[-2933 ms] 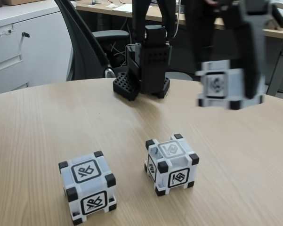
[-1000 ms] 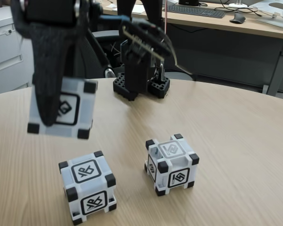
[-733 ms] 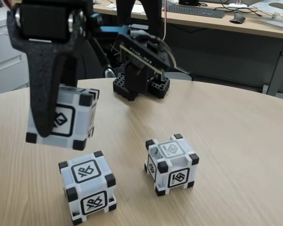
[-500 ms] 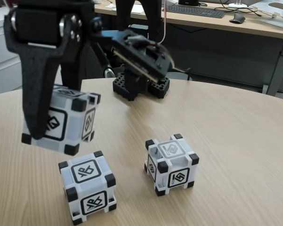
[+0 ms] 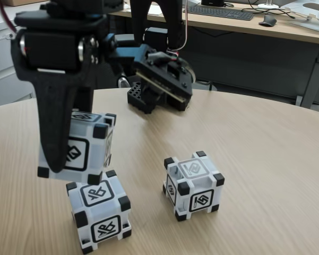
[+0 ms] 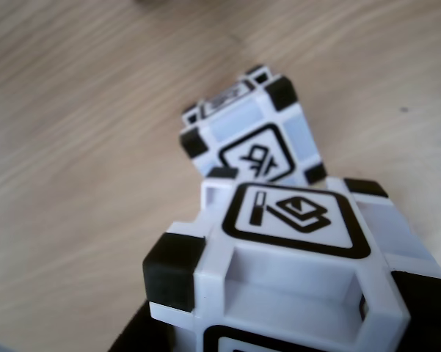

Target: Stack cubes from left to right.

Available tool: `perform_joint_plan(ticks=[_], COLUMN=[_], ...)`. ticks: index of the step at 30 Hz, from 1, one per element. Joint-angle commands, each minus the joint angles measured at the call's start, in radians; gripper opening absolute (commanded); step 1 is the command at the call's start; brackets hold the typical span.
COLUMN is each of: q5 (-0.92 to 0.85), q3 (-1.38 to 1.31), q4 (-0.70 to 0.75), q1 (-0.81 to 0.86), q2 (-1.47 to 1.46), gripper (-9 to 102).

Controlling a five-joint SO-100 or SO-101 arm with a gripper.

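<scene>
- Fixed view, nearest first: the left cube (image 5: 100,212) sits on the worktop (image 5: 255,159) with its top face just under the carried cube (image 5: 80,147), which hangs clamped between the black fingers (image 5: 55,127) of the gripper (image 5: 61,159).
- Judged from here, the carried cube looks offset toward the back and left of the one below (and slightly turned), so a release now could leave it overhanging and let it tip off or knock the lower cube askew.
- Whether the two cubes already touch is not clear; the carried one's lower edge hides the gap.
- The other view, looking down past the held cube (image 6: 293,264), shows the lower cube (image 6: 253,136) peeking out beyond it, which supports the worry about misalignment.
- Farther right, the middle cube (image 5: 193,184) stands well apart, untouched.
- Only one finger is plain to see; the far one is hidden behind the cube.
- At the back, the arm's base (image 5: 156,98) is partly covered by the wrist.
</scene>
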Motion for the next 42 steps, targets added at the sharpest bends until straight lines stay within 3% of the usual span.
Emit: perform_joint_plan(ticks=[1,11,17,42], q5=[-0.034,-0.052,-0.026,0.077], q3=[-0.038,-0.051,-0.051,-0.031], q4=[-0.008,-0.014,-0.098,-0.084], q1=[0.000,-0.020,-0.087,-0.087], q2=[-0.011,-0.074,-0.067,-0.060], gripper=[0,0,0,0])
